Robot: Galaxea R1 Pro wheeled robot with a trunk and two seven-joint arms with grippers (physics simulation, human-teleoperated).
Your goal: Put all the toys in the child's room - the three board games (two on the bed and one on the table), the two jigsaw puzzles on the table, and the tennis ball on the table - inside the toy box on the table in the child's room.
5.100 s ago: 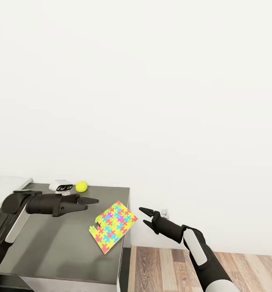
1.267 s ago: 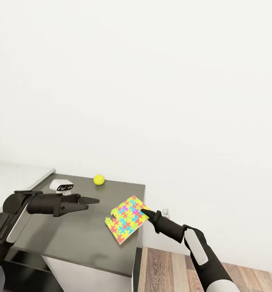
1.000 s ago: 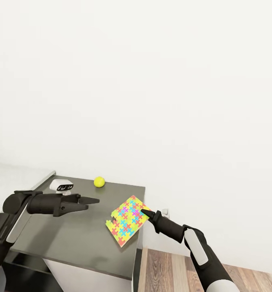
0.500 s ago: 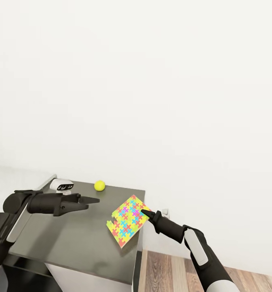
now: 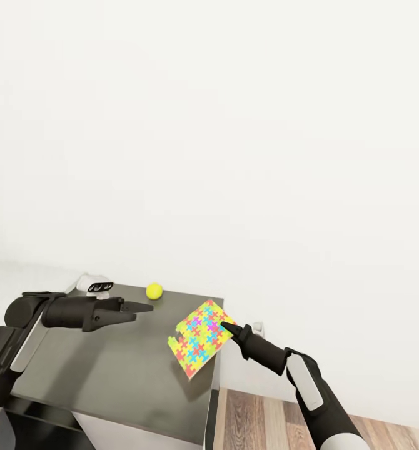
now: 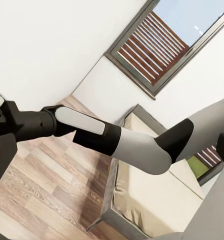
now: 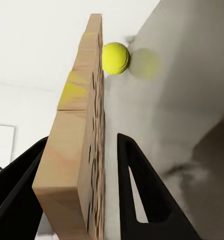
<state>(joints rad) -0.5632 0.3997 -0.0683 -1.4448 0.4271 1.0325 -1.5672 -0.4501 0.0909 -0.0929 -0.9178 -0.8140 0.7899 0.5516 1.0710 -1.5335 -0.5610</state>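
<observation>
Jigsaw puzzle (image 5: 201, 337) tilted, clamped edge-on between right claw (image 5: 227, 327) fingers; table (image 5: 109, 375) beneath.

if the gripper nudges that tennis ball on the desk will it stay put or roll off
The tennis ball is round and sits free on the flat dark table, so it would likely roll. It looks small, probably light. It lies near the far edge, so a push could send it off.

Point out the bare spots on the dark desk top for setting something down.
Bare: the near-left table, between the left gripper and its front edge. Crowded: the right edge, under the jigsaw puzzle in the right gripper; back edge has the tennis ball.
</observation>
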